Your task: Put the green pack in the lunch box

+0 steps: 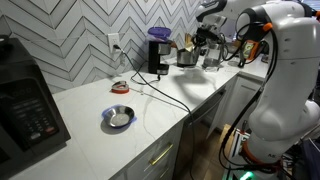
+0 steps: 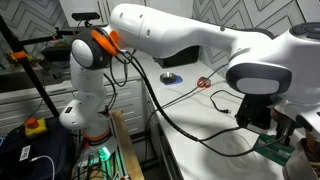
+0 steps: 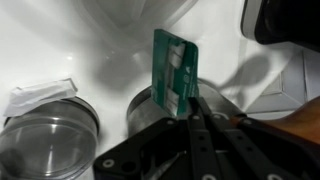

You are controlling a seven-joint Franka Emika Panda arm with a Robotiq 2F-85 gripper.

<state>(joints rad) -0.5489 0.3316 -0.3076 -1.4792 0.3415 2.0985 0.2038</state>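
- My gripper [image 3: 190,108] is clenched on the green pack [image 3: 175,68], holding it upright.
- I see the pack over the round metal lunch box [image 3: 140,112], beside a lidded container [image 3: 45,135].

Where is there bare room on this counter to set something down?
Bare: the counter between the microwave and the small bowl. Crowded: the far end by the coffee machine and pots, where the gripper holds the green pack.
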